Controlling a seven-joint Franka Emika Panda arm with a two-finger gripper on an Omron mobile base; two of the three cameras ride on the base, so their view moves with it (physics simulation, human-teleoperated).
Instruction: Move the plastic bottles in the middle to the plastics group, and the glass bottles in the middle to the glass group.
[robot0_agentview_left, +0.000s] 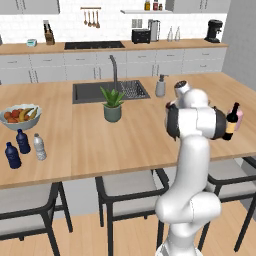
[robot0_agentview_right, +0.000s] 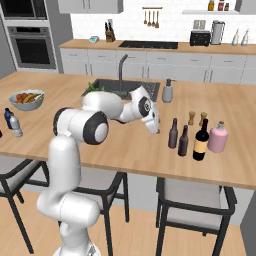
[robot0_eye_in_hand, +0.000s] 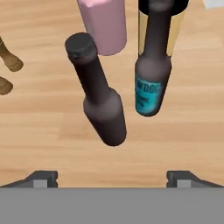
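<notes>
Looking along the hand, we see our gripper (robot0_eye_in_hand: 112, 177) with its fingers (robot0_eye_in_hand: 43, 178) spread wide and nothing between them, held back from two slim dark beer bottles. The nearer beer bottle (robot0_eye_in_hand: 99, 96) stands on the wooden counter (robot0_eye_in_hand: 52, 131) just beside the second beer bottle (robot0_eye_in_hand: 152, 74), which carries a blue label. Right behind them stand the pink bottle (robot0_eye_in_hand: 105, 24) and the yellow-labelled wine bottle (robot0_eye_in_hand: 175, 30). From the right base view we find the gripper (robot0_agentview_right: 154, 126) hovering just left of the two beer bottles, which stand near the wine bottle and pink bottle, with two small wooden shakers (robot0_agentview_right: 191, 118) behind. In the left base view the clear plastic bottle (robot0_agentview_left: 39, 146) stands beside two dark blue bottles (robot0_agentview_left: 18, 148), near the fruit bowl (robot0_agentview_left: 20, 117).
</notes>
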